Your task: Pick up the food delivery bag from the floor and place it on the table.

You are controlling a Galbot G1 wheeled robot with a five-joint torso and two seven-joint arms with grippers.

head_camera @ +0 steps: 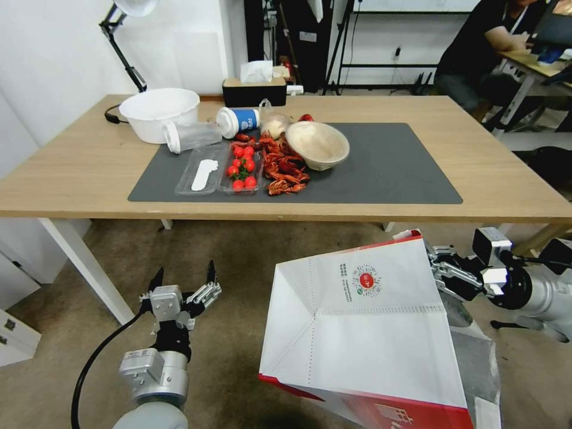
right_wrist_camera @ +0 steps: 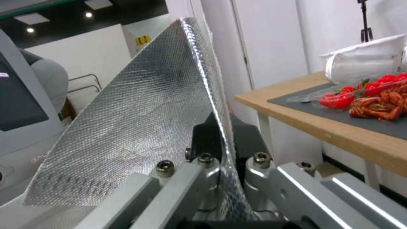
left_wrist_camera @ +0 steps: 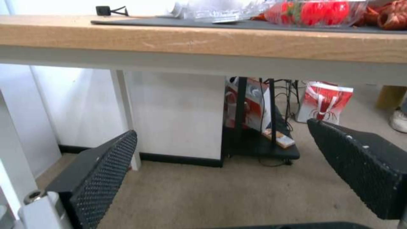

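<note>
Tilted food delivery bag [head_camera: 363, 333] before cluttered table [head_camera: 89, 173]

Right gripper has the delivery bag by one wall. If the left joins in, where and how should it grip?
Probably the opposite top rim of the food delivery bag, approached from the robot's left. The right gripper is shut on the foil-lined wall, so the bag hangs tilted. The left gripper is open beside it, below the table edge.
</note>
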